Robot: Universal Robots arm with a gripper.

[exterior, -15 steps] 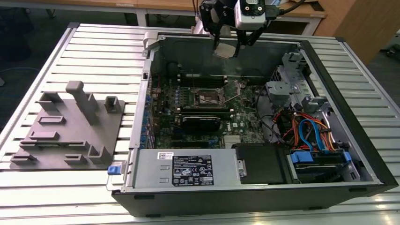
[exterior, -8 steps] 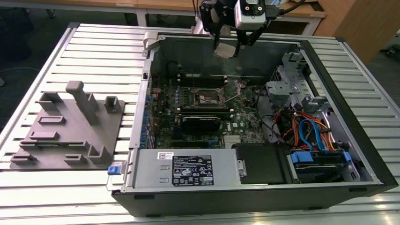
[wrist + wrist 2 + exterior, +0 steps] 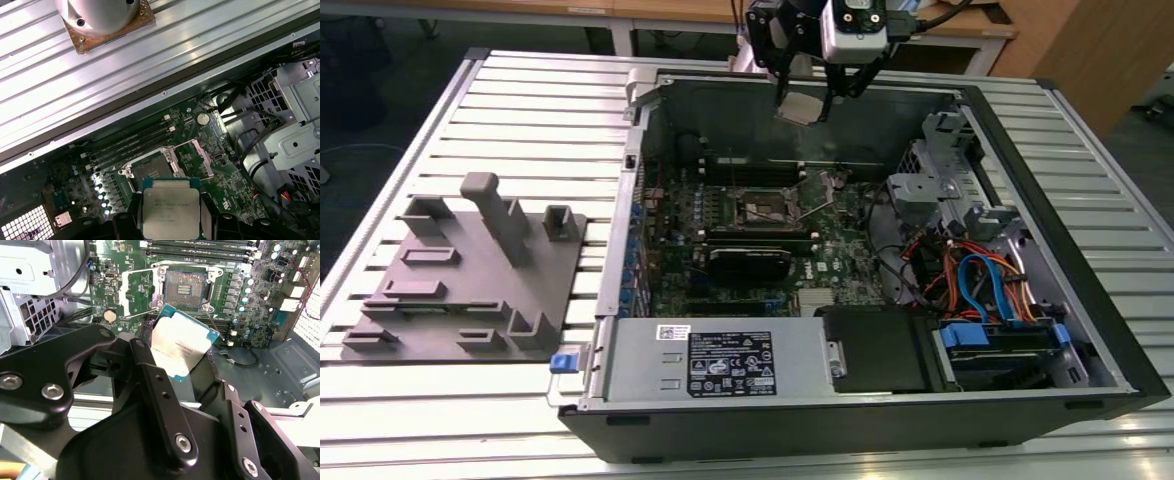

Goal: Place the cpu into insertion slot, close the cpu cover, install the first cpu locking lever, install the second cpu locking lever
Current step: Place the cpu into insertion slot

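Our gripper (image 3: 177, 357) pinches the chip (image 3: 182, 342) between its jaws above the open computer case (image 3: 854, 432). In the exterior view the empty socket (image 3: 767, 210) lies at six o'clock from it. In the first wrist view we see its cover (image 3: 199, 156) flipped open.

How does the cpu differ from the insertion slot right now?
The cpu is held in the gripper, clear of the green board; the insertion slot sits in that board, empty. The cpu's top is pale silver; the slot is a dark recess. Both are square and look alike in size.

Arm's claw (image 3: 805, 98) aloft, downward-pointing, fingers (image 3: 131, 220) tight on the cpu (image 3: 170, 212) edges.
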